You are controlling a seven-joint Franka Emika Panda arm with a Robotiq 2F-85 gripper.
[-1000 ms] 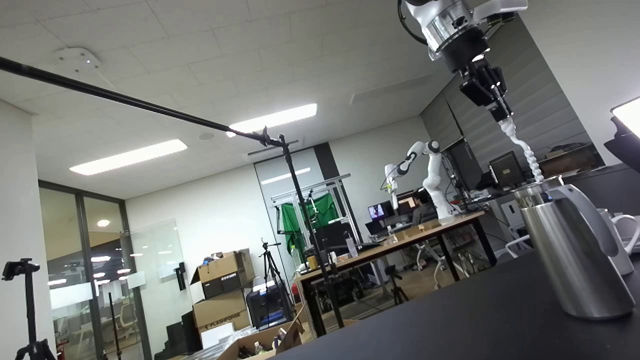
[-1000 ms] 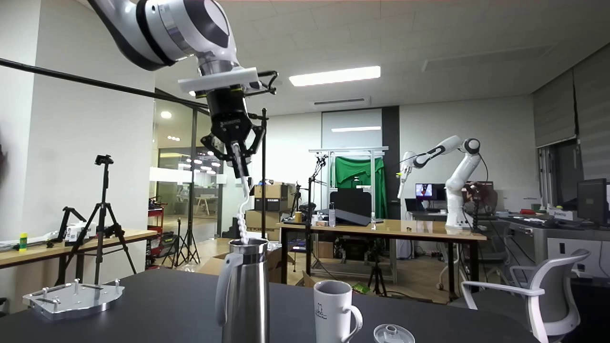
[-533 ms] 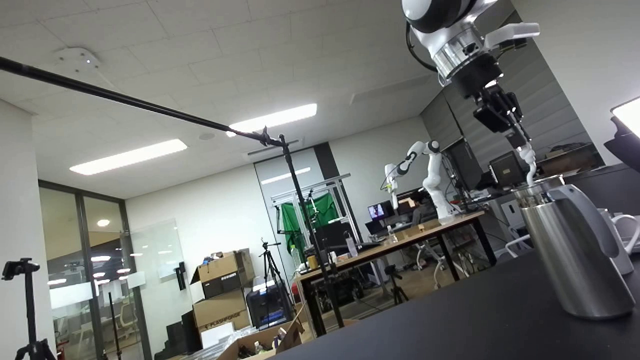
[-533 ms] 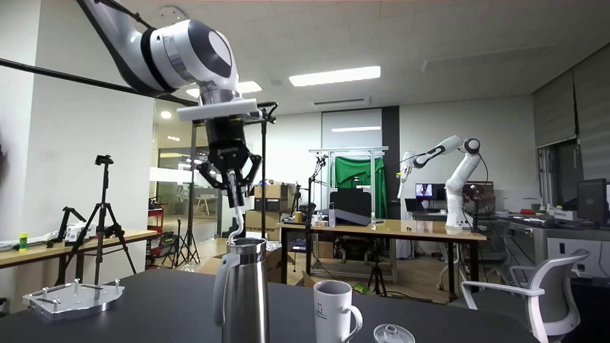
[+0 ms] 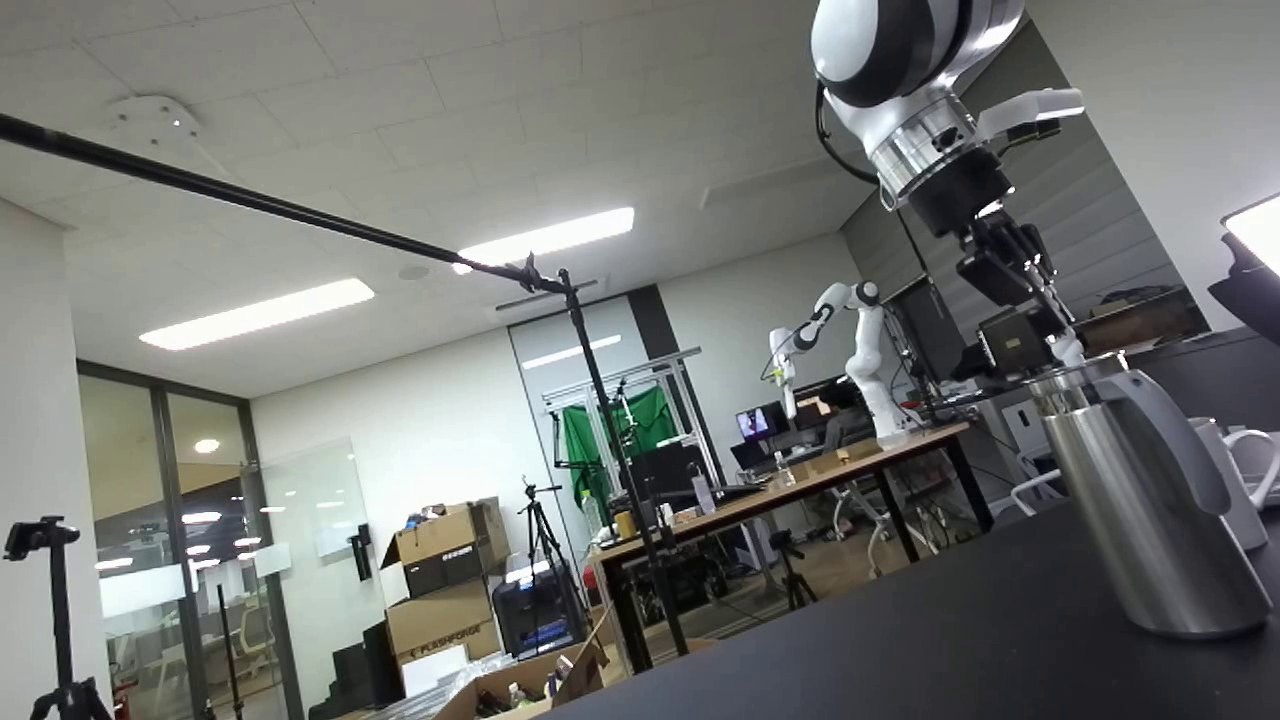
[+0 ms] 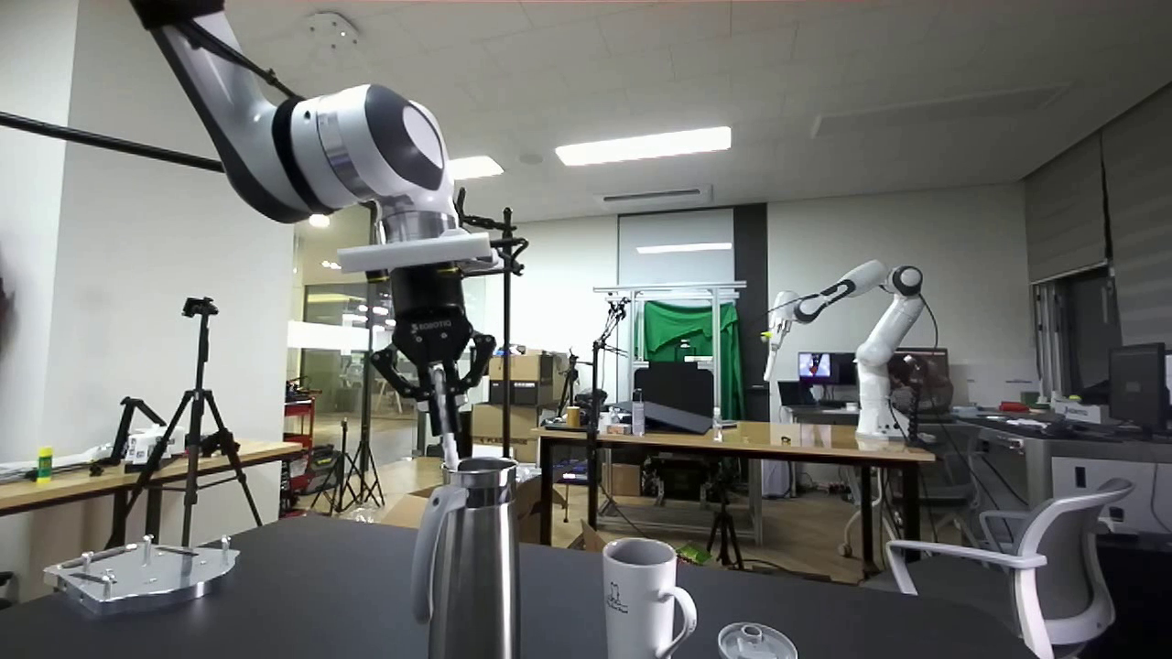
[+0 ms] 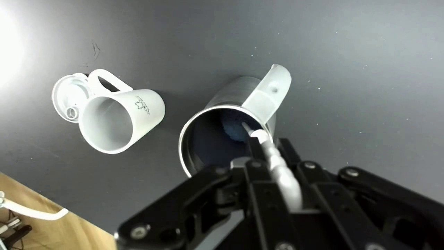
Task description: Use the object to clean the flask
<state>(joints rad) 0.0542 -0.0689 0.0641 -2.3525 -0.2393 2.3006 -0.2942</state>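
Observation:
The flask is a tall brushed-silver cylinder with a grey handle, upright on the black table, in both exterior views (image 5: pixel 1150 510) (image 6: pixel 476 577) and in the wrist view (image 7: pixel 233 93). The object is a white beaded stick (image 7: pixel 282 173) with a blue, sponge-like head (image 7: pixel 234 126) down inside the flask. A short white piece of the stick shows above the rim in both exterior views (image 6: pixel 450 450) (image 5: pixel 1069 350). My gripper (image 6: pixel 446 428) is shut on the stick, with its fingertips just above the flask's mouth; it also shows in the wrist view (image 7: pixel 270 144). The head's contact with the walls is unclear.
A white mug (image 6: pixel 632 599) stands beside the flask, with a clear lid (image 6: pixel 755 642) near it. A metal plate with posts (image 6: pixel 146 577) lies at the table's left in that exterior view. A tripod (image 6: pixel 197 412) and a chair (image 6: pixel 1053 558) stand beyond the table.
My gripper has moved down toward the flask's mouth, and most of the stick has gone down into the flask. The flask's handle has turned slightly.

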